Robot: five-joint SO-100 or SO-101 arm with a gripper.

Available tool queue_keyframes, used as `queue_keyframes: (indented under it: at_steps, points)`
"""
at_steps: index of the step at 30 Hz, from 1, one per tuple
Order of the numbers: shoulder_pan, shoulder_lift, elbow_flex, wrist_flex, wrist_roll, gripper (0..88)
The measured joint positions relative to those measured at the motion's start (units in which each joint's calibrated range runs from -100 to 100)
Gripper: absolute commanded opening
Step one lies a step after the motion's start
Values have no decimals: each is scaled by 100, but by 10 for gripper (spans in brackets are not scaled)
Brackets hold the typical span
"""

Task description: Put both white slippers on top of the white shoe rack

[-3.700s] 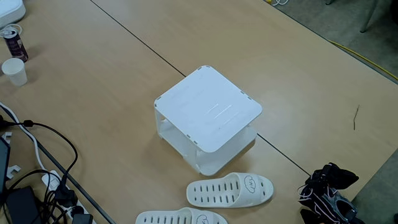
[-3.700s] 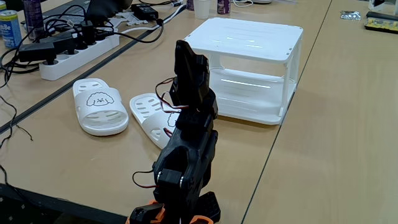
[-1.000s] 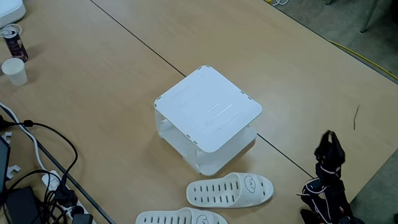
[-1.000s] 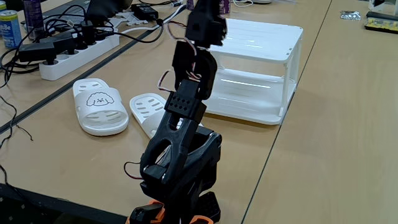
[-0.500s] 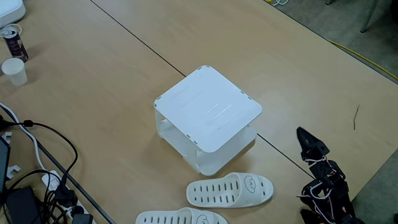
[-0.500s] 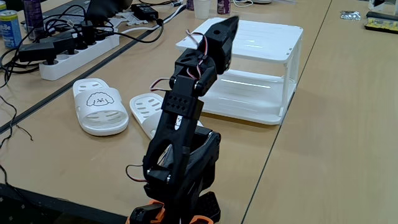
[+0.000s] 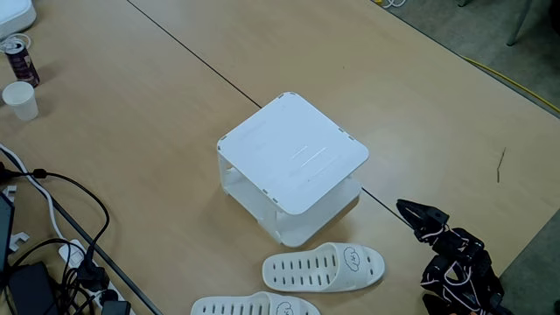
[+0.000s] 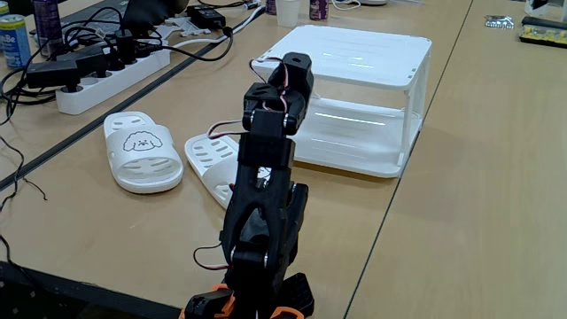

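**Two slippers on the table, rack top bare**

In a fixed view from high up, the white shoe rack (image 7: 293, 166) sits in the middle of the wooden table (image 7: 131, 122). Its flat top has nothing on it. Just below it in this view lie the two white slippers: one slipper (image 7: 324, 267) near the rack's lower corner, and the other slipper (image 7: 255, 305) a bit lower and to the left, cut off by the edge. They lie side by side, both flat on the table. The black arm (image 7: 455, 267) is in the bottom right corner. Its gripper (image 7: 411, 210) points left toward the rack and looks like one dark point (I cannot tell if the fingers are apart or together). It touches nothing. A paper cup (image 7: 19, 101) and a can (image 7: 17, 58) stand far off at the top left, and black cables (image 7: 61, 236) curl at the left edge.

In a fixed view from low down behind the arm (image 8: 261, 213), one slipper (image 8: 142, 151) with a little dog drawing lies on the left. The second slipper (image 8: 213, 159) lies beside it, partly hidden by the arm. The rack (image 8: 363, 89) stands behind, with its lower shelf showing. A power strip (image 8: 111, 75) lies at the back left.
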Motion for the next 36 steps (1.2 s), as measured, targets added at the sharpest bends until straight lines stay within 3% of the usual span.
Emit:
queue_keyframes:
  at_steps: [7, 16, 24, 32, 36]
  points:
    - [-52, 520, -99, 0, 0, 8]
    - [-60, 2384, -1752, 0, 0, 8]
    - [-1281, 2928, -2049, 0, 0, 8]
    - [-2255, 2969, -934, -43, 0, 8]
    - [-2479, 3010, -225, -567, 0, 10]
